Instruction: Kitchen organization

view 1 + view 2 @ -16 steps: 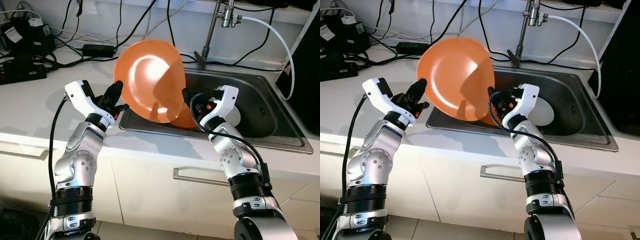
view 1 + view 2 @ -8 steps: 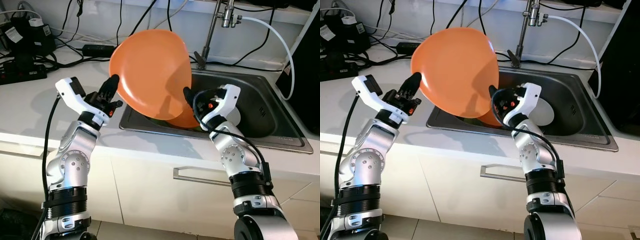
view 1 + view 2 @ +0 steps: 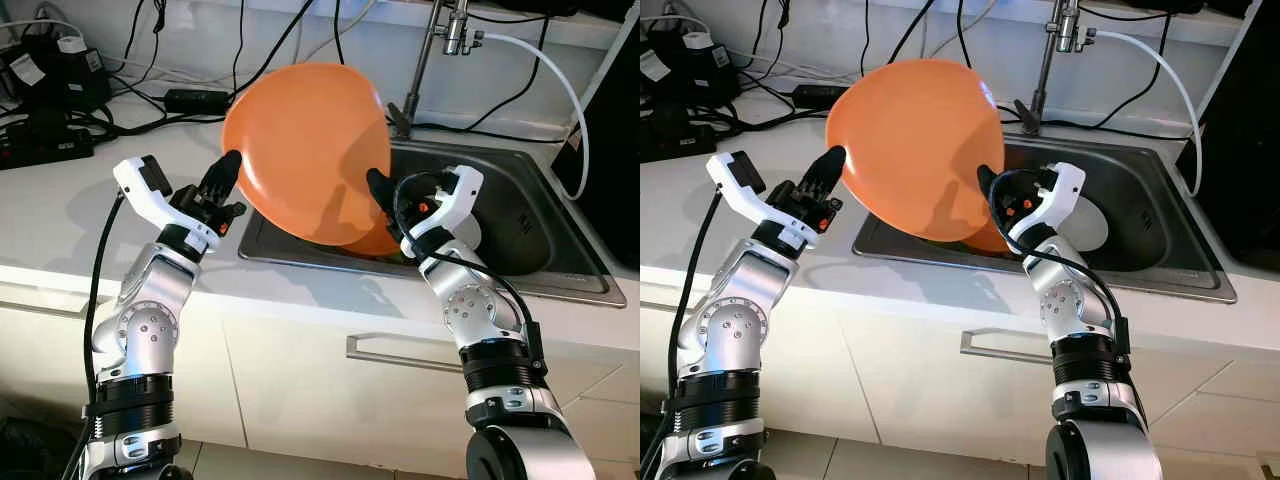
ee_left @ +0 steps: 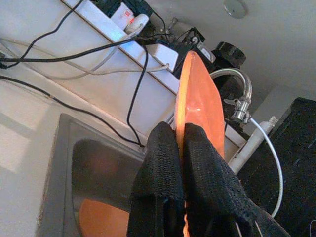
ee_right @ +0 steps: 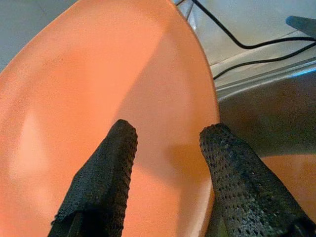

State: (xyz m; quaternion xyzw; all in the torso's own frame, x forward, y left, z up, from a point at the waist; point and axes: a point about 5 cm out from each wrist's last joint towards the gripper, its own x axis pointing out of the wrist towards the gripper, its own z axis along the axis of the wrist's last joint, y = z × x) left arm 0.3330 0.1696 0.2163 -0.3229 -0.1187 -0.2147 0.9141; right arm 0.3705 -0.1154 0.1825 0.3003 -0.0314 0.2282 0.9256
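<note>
Plate (image 3: 305,150) in orange, big and shallow, stands nearly on edge above the near-left corner of the sink (image 3: 530,215), tilted over the bench (image 3: 70,215). My left gripper (image 4: 180,148) is clamped on its rim, one black finger on each face, as the left wrist view shows plainly. My right gripper (image 5: 168,163) has its fingers spread apart near the plate's right edge, neither bracing it nor pinching it. Another orange dish (image 3: 375,240) lies in the basin below, and a white plate (image 3: 1085,225) sits further right in the sink. I judge the risk here is the plate pivoting around that single rim pinch: it is wide, smooth and top-heavy in this pose, so if my right gripper stays open while the left levels it, it could swing, slip out and drop onto the dishes below or clip the sink's steel edge. The tap (image 3: 455,30) and the cables (image 3: 250,60) behind are near enough to catch the upper rim if I lift carelessly.
</note>
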